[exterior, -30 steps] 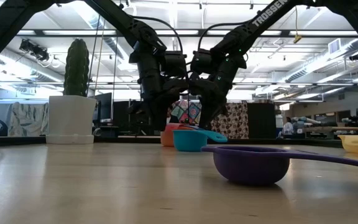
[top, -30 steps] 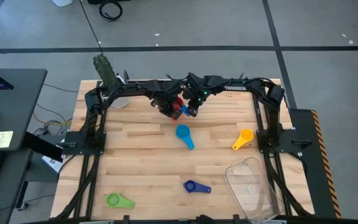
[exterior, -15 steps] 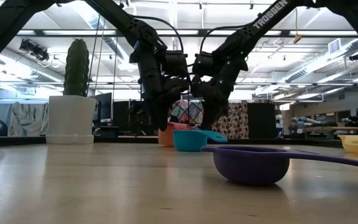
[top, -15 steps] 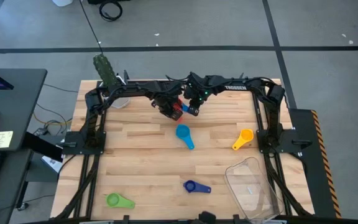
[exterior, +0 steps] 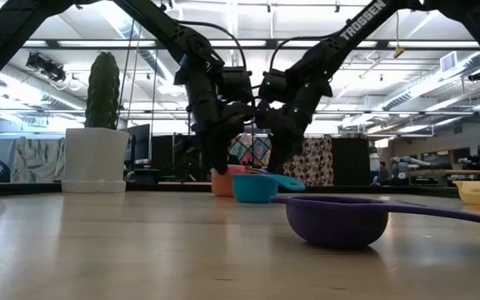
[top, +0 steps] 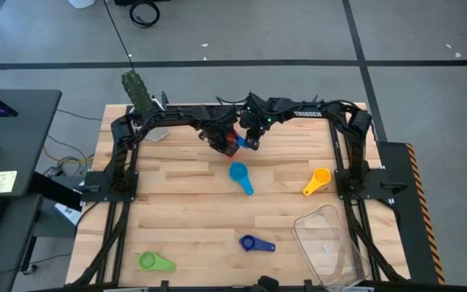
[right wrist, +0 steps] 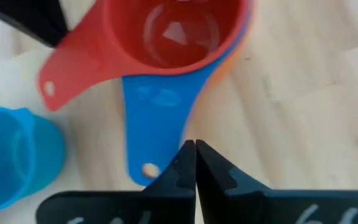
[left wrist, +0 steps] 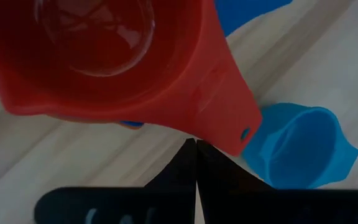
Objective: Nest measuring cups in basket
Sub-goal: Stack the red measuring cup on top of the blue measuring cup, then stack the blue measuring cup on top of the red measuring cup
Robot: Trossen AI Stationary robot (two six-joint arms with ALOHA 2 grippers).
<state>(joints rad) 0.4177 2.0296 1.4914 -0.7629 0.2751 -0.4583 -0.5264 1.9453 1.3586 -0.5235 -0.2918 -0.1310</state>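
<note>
Nested stack of measuring cups near the middle of the tabletop's far edge: a red cup [top: 231,143] sits uppermost, its bowl inside a blue cup [right wrist: 157,124] whose flat handle sticks out beneath it, with an orange rim [right wrist: 229,59] just visible under both. The red cup's handle [left wrist: 229,118] ends in a small hole and points toward the light blue cup [top: 240,176], which lies apart from the stack, nearer the tabletop's centre.

Left tool [top: 220,146] and right tool [top: 252,143] both hang over the stack, one on either side of it, each with its fingers closed on a cup's handle, the left on the red cup's and the right on the blue cup's; the closed fingertips of each grip the edge of a handle in the wrist views.

Remaining cups lie well apart: the yellow cup [top: 318,180] toward the right edge, the dark blue cup [top: 254,242] toward the near edge at mid-width, the green cup [top: 152,261] at the near left corner.

The basket [top: 331,243], clear and tilted askew, occupies the near right corner; no cup lies in it.

A white pot with a cactus [top: 140,101] stands at the far left corner of the tabletop [top: 177,203].
</note>
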